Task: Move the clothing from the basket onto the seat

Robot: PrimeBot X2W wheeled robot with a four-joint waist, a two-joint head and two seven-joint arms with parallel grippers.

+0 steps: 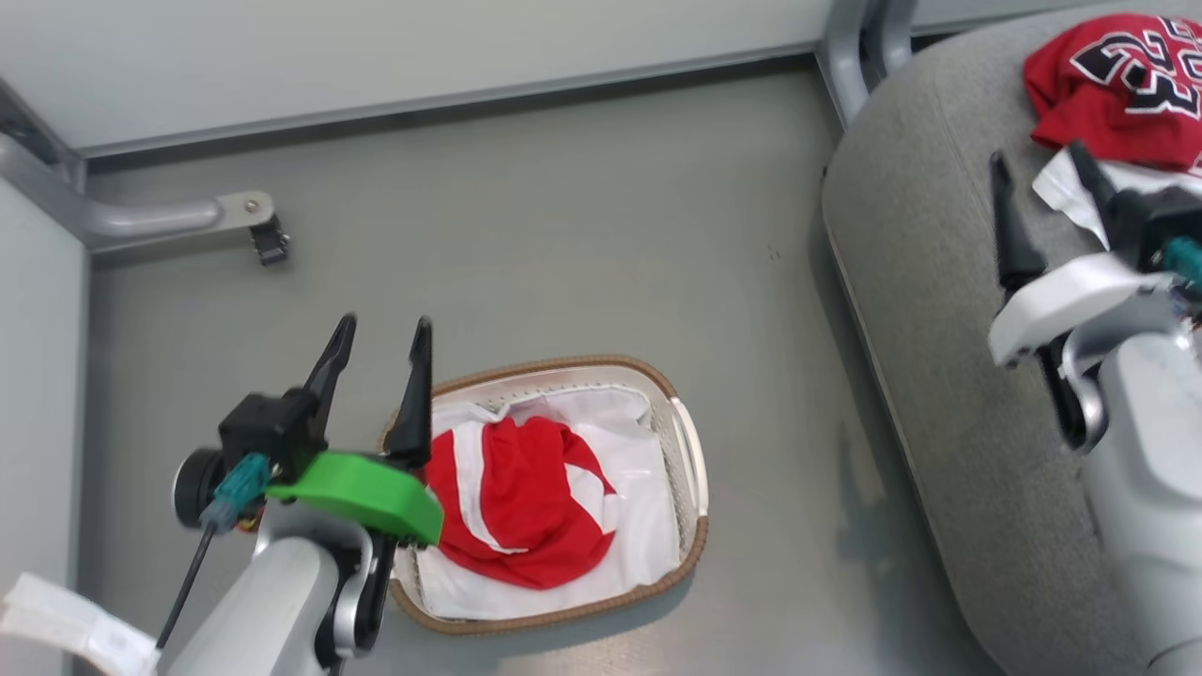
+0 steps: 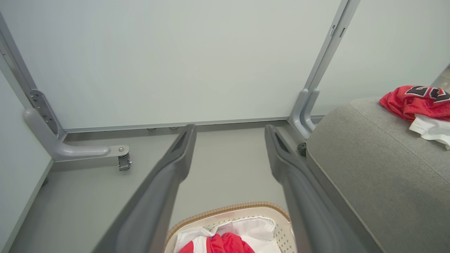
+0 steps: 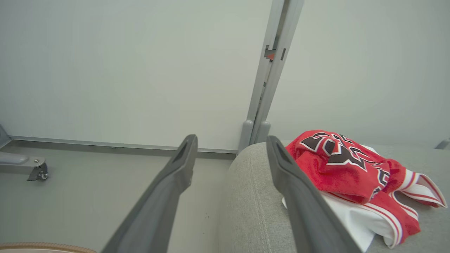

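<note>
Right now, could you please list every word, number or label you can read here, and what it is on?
"23", probably, though creased: black white-edged digits on the red jersey lying on the seat.
Other black lettering on that jersey: too crumpled to read.
The basket and the red garment in it: no text visible.

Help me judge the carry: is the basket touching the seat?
Apart. The head view shows a strip of bare floor between the basket and the seat.

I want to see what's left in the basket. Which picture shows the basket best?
The head view: nearly the whole basket shows from above, with red clothes on a white sheet inside. The left wrist view catches its far end; the right wrist view, a sliver of brown rim.
</note>
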